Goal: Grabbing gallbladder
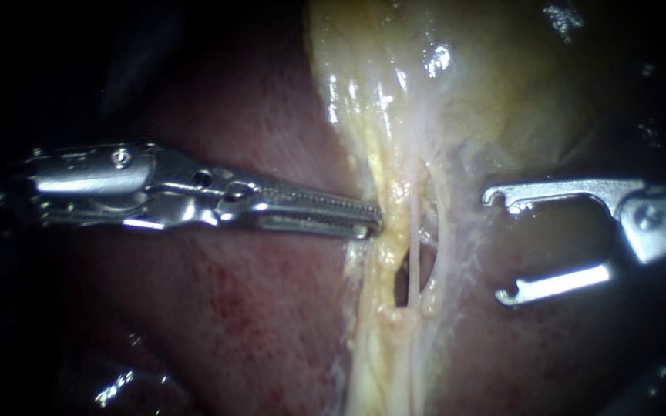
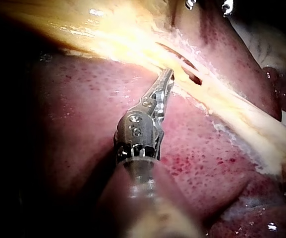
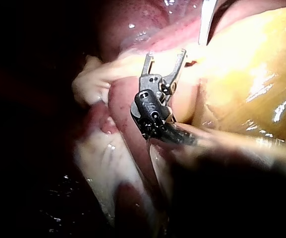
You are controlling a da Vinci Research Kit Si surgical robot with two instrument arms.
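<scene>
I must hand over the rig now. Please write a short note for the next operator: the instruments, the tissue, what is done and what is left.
Left instrument: jaws shut, tip against the pale band beside the tubes; no grip on tissue shows.
Right instrument: jaws wide open and empty, on the other side of the tubes.
Gallbladder: yellow, higher in the endoscope view than both tips; the liver is red, under the left instrument.
Done: both instruments are at the tissue.
Left: gallbladder not yet grabbed; jaws must close on it.
</scene>
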